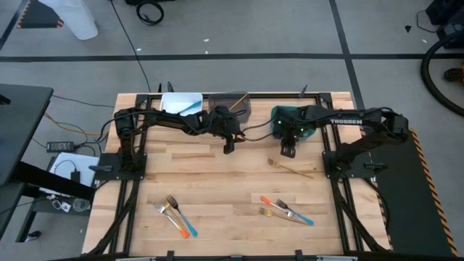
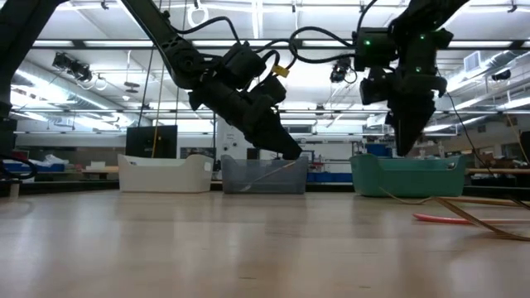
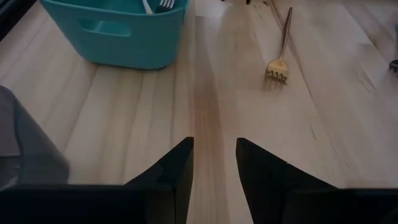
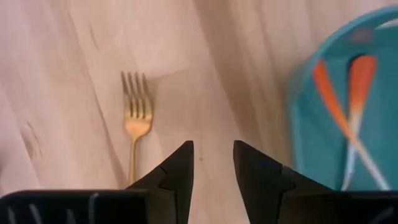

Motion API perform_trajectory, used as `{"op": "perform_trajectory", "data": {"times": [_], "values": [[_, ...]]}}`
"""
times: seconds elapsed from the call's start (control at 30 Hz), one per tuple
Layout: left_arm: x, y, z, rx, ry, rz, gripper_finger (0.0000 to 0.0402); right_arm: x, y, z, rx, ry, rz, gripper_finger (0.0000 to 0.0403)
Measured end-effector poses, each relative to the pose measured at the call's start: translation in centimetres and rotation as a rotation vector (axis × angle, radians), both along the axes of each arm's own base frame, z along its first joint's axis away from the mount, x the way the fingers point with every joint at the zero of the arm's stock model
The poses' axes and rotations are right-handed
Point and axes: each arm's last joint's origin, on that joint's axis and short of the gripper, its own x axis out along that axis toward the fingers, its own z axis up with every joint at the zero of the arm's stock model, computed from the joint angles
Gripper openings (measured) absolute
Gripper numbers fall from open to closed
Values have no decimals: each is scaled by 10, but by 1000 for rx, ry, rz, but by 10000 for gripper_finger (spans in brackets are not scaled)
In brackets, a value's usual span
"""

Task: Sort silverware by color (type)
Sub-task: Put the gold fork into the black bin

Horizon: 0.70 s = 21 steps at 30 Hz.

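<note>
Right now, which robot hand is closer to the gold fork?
Right. The right end effector hangs just beside the gold fork; the left end effector is farther off.

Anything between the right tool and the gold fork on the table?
Nothing. In the right wrist view only bare wood lies between the open right tool and the gold fork. The high view agrees: the fork lies just past the tool.

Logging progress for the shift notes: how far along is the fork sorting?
Partly done: orange-handled forks already lie in the teal bin. Nothing is in hand; the right gripper is open and empty beside the golden fork. That fork and two loose clusters remain.
</note>
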Motion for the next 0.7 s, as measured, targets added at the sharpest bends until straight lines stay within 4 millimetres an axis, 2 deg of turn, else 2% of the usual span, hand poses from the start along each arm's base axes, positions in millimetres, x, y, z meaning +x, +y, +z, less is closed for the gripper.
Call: {"op": "perform_trajectory", "data": {"times": [0.27,0.43,0.57,0.7], "values": [[0,0,0,-2,5,0,130,4,24,-10,-36,29,-21,123],[-5,3,-2,-16,53,11,130,6,46,-12,-46,43,-76,123],[-12,10,6,-10,77,54,130,8,63,-13,-29,43,-87,123],[-17,14,13,-10,78,67,130,12,70,-21,-22,84,-94,123]]}}
